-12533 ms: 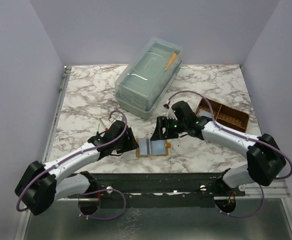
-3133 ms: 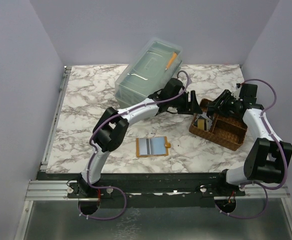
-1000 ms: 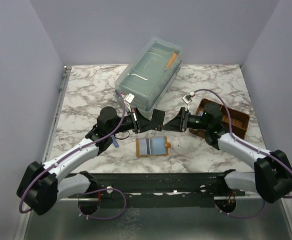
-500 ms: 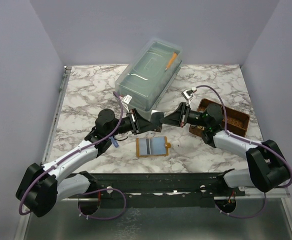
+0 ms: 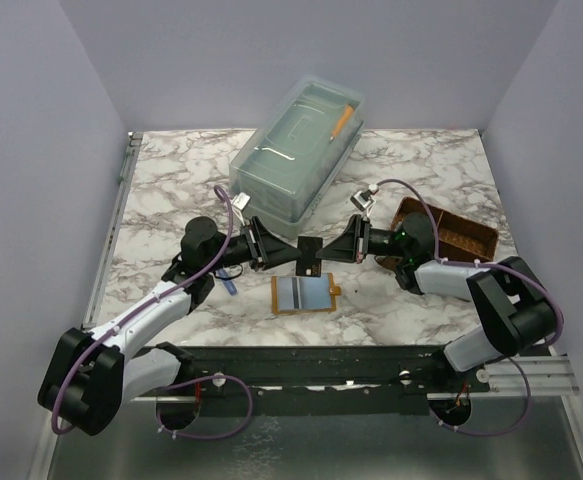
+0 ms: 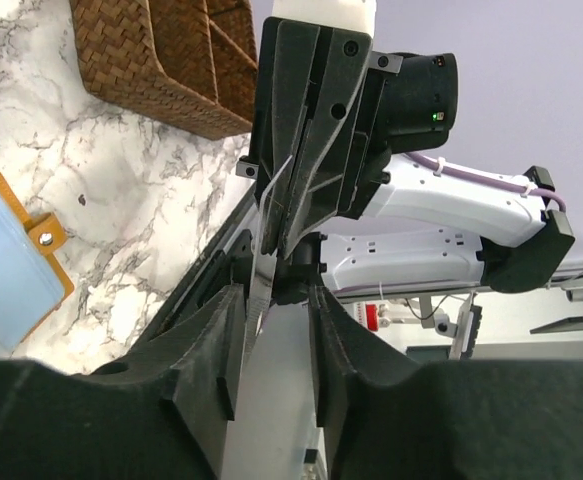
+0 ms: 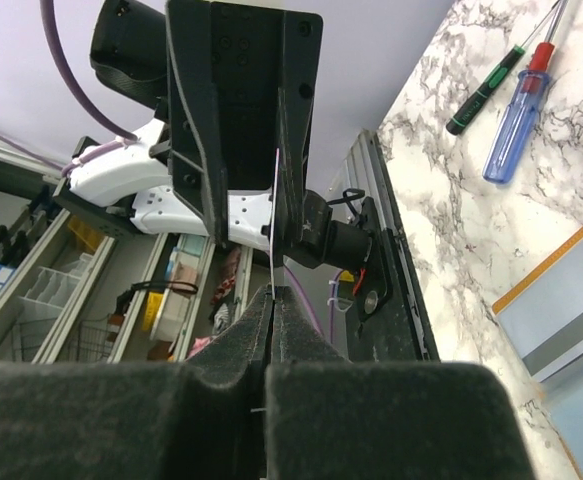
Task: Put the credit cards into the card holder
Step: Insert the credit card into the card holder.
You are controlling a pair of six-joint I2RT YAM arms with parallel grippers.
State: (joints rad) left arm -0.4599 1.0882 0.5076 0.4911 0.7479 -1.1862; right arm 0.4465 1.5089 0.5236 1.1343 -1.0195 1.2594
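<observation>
- Just ahead of the arm bases, the card holder (image 5: 304,293) lies open and flat on the marble-patterned bench (image 5: 171,190), grey and light-blue panels up and its snap tab to the right.
  - It looks light and is likely to slide on that smooth top when a card is pushed in, so it probably needs pinning by an outer edge.
- Beside it on the left lie two screwdrivers (image 7: 519,98). They are a small blur from above and clearer in the right wrist view.
- Above the holder, between the two arms, one credit card (image 5: 309,250) is held in the air.
  - The right fingers (image 7: 316,340) are pressed together on it.
  - The left fingers (image 6: 221,340) stand apart on either side of the card, which sits close to one pad. I cannot tell whether it touches.
- The card should be light, thin and stiff but a little springy, with slick faces.
  - My judgement is that the best hold is flat on both faces near one short end. That leaves the far edge free to lead into a pocket.
- Both wrist views show the card edge-on as a thin line, and from above it reads as a black rectangle.
- I cannot tell where the holder's pocket openings run, or whether any card is already seated.
- Further right, the brown woven tray (image 5: 476,250) is partly covered by the right arm. Its contents cannot be seen, and no other cards show anywhere.
- Farthest back stands a clear lidded plastic box (image 5: 291,160) with something orange and stick-shaped at its top.
</observation>
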